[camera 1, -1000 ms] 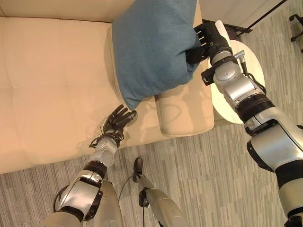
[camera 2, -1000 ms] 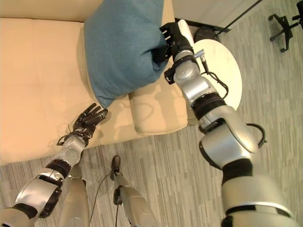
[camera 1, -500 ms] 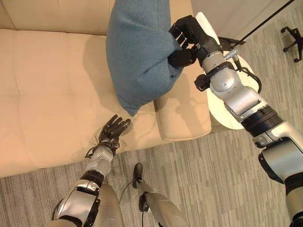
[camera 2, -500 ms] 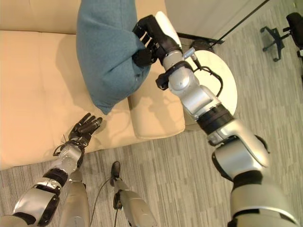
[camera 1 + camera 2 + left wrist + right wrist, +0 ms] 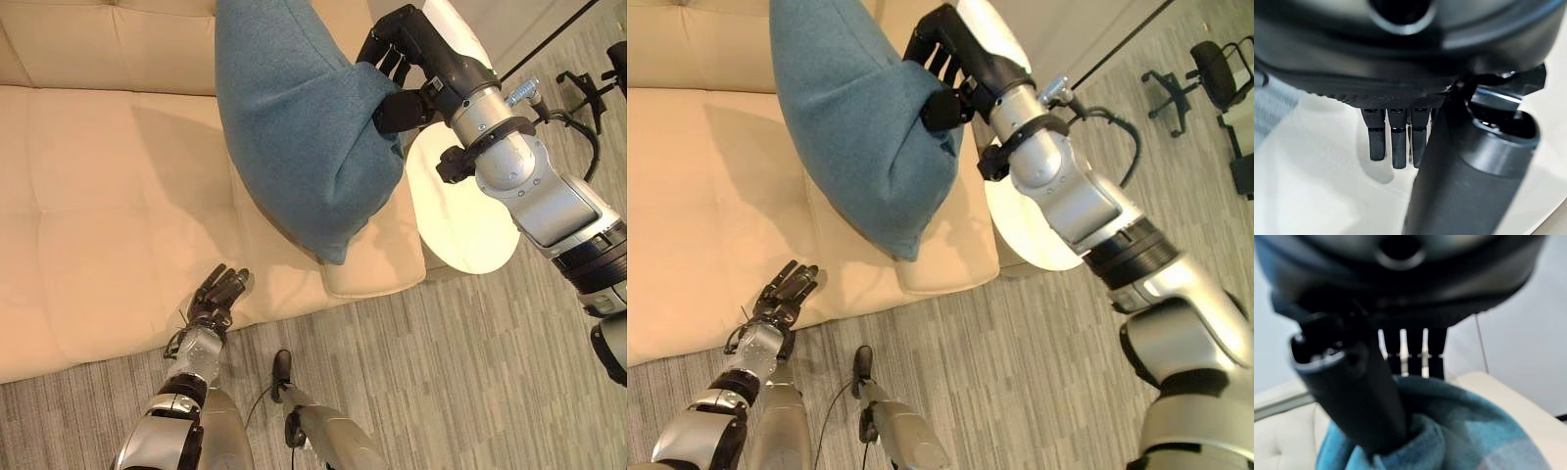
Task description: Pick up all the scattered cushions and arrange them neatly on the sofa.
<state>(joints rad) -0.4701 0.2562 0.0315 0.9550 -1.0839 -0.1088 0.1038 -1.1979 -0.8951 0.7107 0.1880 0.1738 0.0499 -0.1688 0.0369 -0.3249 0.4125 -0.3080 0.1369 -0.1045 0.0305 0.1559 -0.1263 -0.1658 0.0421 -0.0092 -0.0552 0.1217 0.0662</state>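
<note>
The blue cushion hangs in the air above the right end of the sofa, near the backrest. The right hand holds it by one edge – its fingers and thumb are curled tight into the fabric, which bunches up between them. The cushion is soft and plump, with a woven, slightly fuzzy cover, and its lower corner points down at the front right corner of the seat, not touching it.

The sofa is cream, smooth like leather, with stitched seams that divide the seat into wide panels. Just beside its right end stands a round white side table, partly behind the right arm. Past it, on the grey striped carpet, an office chair shows.

The left hand rests low at the front edge of the seat – its fingers straight and relaxed, holding nothing.
</note>
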